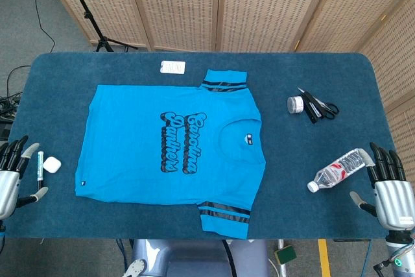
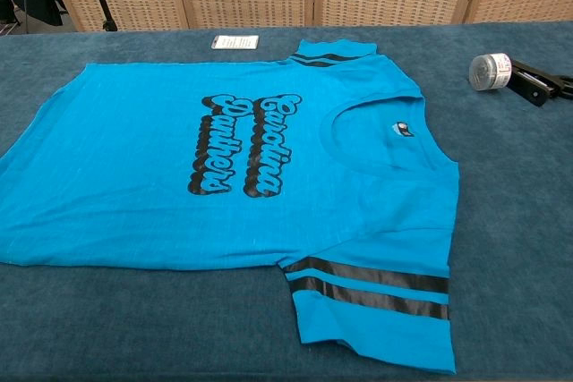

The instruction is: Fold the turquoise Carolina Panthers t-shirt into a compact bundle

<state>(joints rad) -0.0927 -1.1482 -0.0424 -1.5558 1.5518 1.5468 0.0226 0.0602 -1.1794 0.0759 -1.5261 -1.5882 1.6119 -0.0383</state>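
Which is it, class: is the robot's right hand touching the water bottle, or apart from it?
Apart. The right hand is held well above the table and the water bottle, which lies on its side just left of the fingertips.

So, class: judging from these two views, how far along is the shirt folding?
Done: only the laying out; the shirt lies flat, print up, both sleeves spread. In hand: nothing; the left hand and right hand sit open at the table edges, clear of the cloth. Left: every fold, sleeves and body alike.
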